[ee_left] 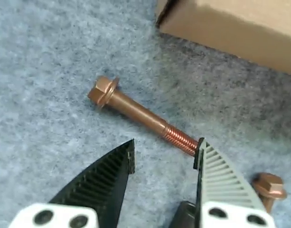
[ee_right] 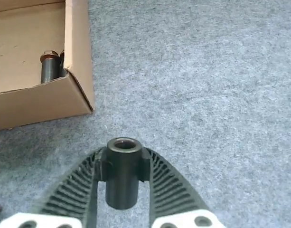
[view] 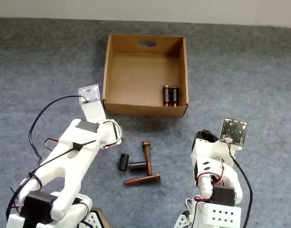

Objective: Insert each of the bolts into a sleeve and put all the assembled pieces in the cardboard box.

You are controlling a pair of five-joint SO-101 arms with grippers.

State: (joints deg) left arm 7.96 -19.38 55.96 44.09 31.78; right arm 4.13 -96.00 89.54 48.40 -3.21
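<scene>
Grey carpet [view: 249,71] under box [view: 145,110], bolts [view: 142,179], sleeves [view: 123,162].

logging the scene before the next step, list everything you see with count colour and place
cardboard box: one, brown, open top, on the carpet beyond the arms
assembled pieces: two, copper and black, side by side inside the box at its near right corner
bolts: three, copper, loose on the carpet between the arms and the box; one points toward the box, another lies across, nearer the arms
loose sleeves: two, black, on the carpet beside the bolts
held sleeve: one, black, between the right hand's fingers
carpet: one, grey, under everything
left hand: one, one black and one pale finger, open just above a bolt
right hand: one, black fingers, shut on the held sleeve
</scene>
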